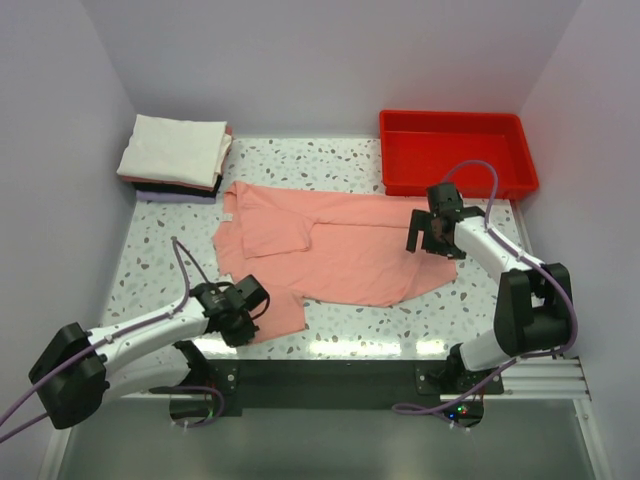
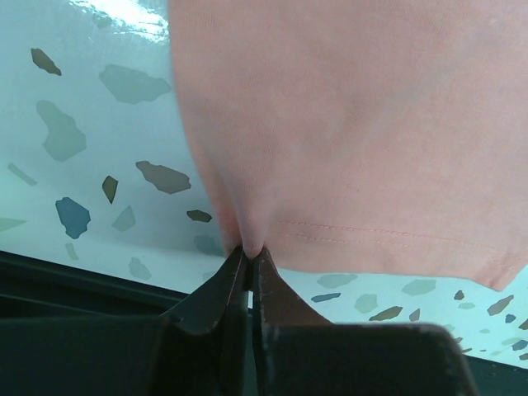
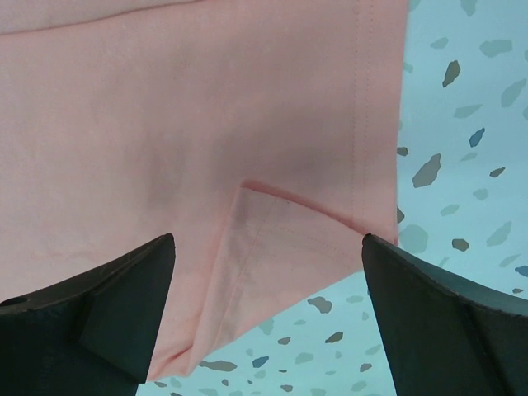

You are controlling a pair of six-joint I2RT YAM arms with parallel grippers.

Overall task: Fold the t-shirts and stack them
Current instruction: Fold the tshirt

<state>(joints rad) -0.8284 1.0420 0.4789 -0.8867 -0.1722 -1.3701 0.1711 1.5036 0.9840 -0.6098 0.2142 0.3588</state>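
A salmon-pink t-shirt (image 1: 340,250) lies spread and partly folded across the middle of the table. My left gripper (image 1: 243,312) is shut on its near-left hem; in the left wrist view the fabric (image 2: 355,124) is pinched between the closed tips (image 2: 250,252). My right gripper (image 1: 432,240) is open above the shirt's right hem; in the right wrist view its fingers (image 3: 124,289) straddle a turned-up corner (image 3: 280,239) of the shirt. A stack of folded shirts (image 1: 175,155), white on top with black and lavender below, sits at the back left.
A red plastic tray (image 1: 455,150) stands at the back right, just behind the right gripper. Purple walls close in the table on three sides. The speckled tabletop (image 1: 350,335) shows along the near edge.
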